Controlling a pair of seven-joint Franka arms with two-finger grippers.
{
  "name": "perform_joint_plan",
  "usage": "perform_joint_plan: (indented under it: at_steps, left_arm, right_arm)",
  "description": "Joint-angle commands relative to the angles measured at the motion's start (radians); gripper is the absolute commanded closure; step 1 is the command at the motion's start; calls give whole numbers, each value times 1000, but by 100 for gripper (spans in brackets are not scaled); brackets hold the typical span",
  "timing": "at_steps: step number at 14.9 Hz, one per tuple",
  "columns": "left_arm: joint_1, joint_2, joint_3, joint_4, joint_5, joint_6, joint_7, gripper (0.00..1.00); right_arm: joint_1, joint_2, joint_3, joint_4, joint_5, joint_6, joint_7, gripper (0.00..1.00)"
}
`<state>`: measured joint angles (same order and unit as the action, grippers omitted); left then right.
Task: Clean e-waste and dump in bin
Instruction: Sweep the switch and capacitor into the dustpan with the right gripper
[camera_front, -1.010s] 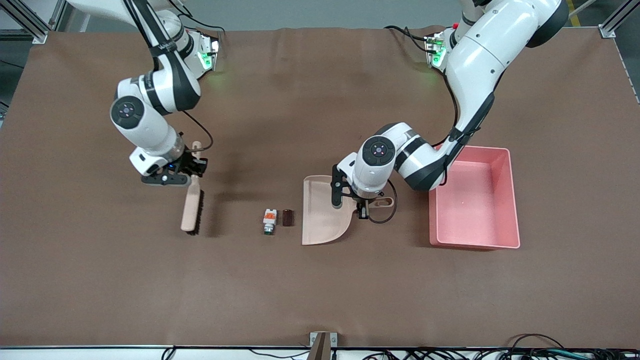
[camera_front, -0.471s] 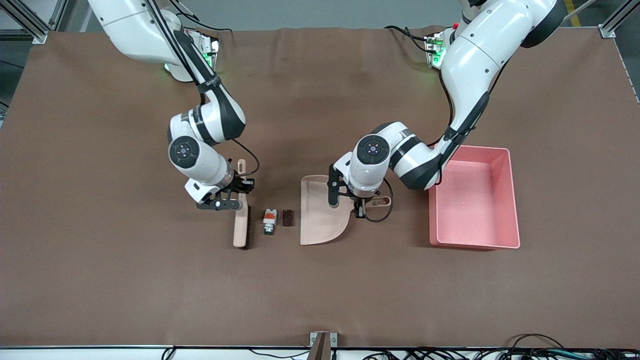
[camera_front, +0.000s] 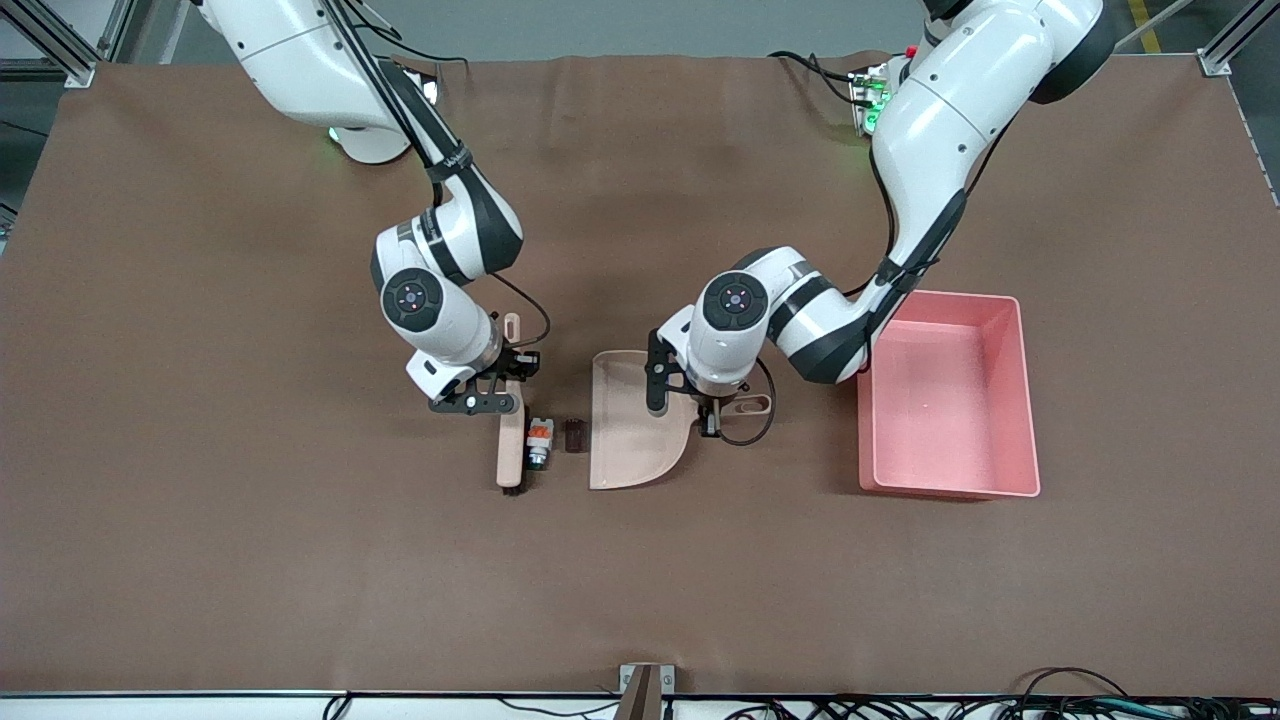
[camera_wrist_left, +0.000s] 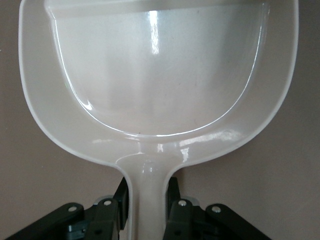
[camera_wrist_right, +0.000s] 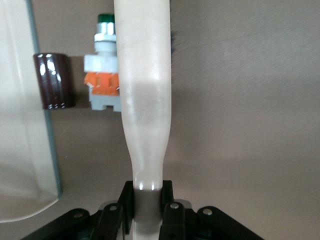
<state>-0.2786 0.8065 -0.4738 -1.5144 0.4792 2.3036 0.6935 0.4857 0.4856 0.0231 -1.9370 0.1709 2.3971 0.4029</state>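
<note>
White blocky component with orange band and green tip (camera_front: 539, 442) lies just below right gripper (camera_front: 497, 390); dark maroon stubby cylinder (camera_front: 574, 435) beside it. Pink rectangular plastic tray (camera_front: 1022, 400), upright, near left gripper (camera_front: 700, 405).

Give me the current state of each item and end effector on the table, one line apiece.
Right end effector: shut on the brush handle.
Left end effector: shut on the dustpan handle.
Brush: held, right beside the white component.
Dustpan: held, nothing in it, straight edge facing the parts.
White component: on the table, unswept.
Brown cylinder: on the table, close to the dustpan's edge.
Pink bin: holds no parts.
</note>
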Motion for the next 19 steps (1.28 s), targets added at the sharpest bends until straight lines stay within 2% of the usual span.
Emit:
perform_joint_plan:
  at_steps: [1, 4, 7, 12, 15, 17, 19]
  left_arm:
    - [-33, 31, 6, 48, 15, -16, -15, 82]
    - [-45, 39, 7, 60, 15, -16, -20, 82]
    - [-48, 40, 14, 60, 15, -16, -29, 82]
    - [-54, 42, 18, 66, 13, -16, -29, 82]
    - [-41, 40, 18, 65, 6, -13, -35, 83]
    - [-8, 42, 18, 57, 9, 25, -26, 84]
    - [1, 40, 12, 40, 7, 72, -23, 88]
  right_arm:
    - [34, 8, -6, 10, 18, -9, 34, 100]
    - [89, 34, -5, 42, 24, 0, 62, 100]
    - [167, 59, -6, 84, 145, 8, 83, 100]
    - [223, 59, -6, 102, 171, 13, 189, 100]
    - [182, 41, -11, 101, 167, -27, 153, 100]
    - [139, -14, -12, 101, 167, -134, 125, 100]
    - [96, -70, -12, 90, 165, -153, 113, 100]
